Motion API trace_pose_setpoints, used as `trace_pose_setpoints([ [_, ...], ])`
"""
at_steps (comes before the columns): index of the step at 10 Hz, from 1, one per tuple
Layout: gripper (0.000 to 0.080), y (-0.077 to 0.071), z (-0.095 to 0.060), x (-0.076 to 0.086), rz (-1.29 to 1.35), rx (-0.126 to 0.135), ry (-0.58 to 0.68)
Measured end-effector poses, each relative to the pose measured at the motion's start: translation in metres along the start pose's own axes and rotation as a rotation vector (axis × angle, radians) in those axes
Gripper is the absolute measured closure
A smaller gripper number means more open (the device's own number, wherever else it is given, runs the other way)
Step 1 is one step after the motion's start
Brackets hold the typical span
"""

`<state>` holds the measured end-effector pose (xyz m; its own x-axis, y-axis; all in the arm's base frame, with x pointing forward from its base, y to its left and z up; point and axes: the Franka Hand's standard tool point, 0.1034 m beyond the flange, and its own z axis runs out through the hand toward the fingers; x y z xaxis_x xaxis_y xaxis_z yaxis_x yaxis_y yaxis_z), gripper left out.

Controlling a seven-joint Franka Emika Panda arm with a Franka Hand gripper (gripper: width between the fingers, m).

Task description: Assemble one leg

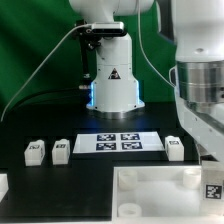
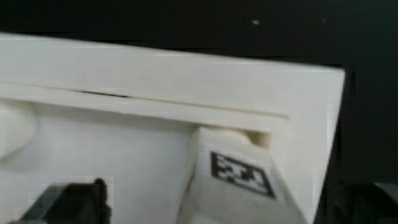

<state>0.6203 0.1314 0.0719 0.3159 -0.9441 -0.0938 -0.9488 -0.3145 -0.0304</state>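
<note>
Black table (image 1: 60, 190) | green backdrop | tagged legs (image 1: 35, 151) beside marker board (image 1: 117, 142) | no readable writing | jaws state: open

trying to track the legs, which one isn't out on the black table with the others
The leg with its tag showing, at the exterior view's right edge, on the large white piece; the others sit on the table beside the marker board.

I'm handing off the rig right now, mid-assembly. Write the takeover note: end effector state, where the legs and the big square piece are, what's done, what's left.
End effector: low over the large white square piece, fingertips dark at the wrist view's edge; open.
A tagged leg stands inside that piece by its corner; whether it is seated cannot be told.
Loose legs in a row: two at the exterior view's left of the marker board, one at its right.
Left: confirm the leg is seated.
</note>
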Motion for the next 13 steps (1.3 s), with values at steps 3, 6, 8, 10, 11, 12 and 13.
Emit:
trace_pose_setpoints([
  [3,0.015,0.0,0.001,-0.001,-0.37,0.006,0.009],
  [6,0.015,0.001,0.0,0.004,-0.75,-0.001,0.017],
  [8,0.015,-0.001,-0.002,0.012,-1.017,-0.003,0.033],
  [10,0.015,-0.001,-0.002,0.011,-0.985,-0.003,0.032],
  [11,0.0252,0.0,-0.002,0.012,-0.983,-0.003,0.032],
  [12,0.0414,0.0,-0.002,0.012,-0.93,-0.002,0.032],
  [13,0.0414,0.0,-0.001,0.011,-0.819,0.0,0.03],
])
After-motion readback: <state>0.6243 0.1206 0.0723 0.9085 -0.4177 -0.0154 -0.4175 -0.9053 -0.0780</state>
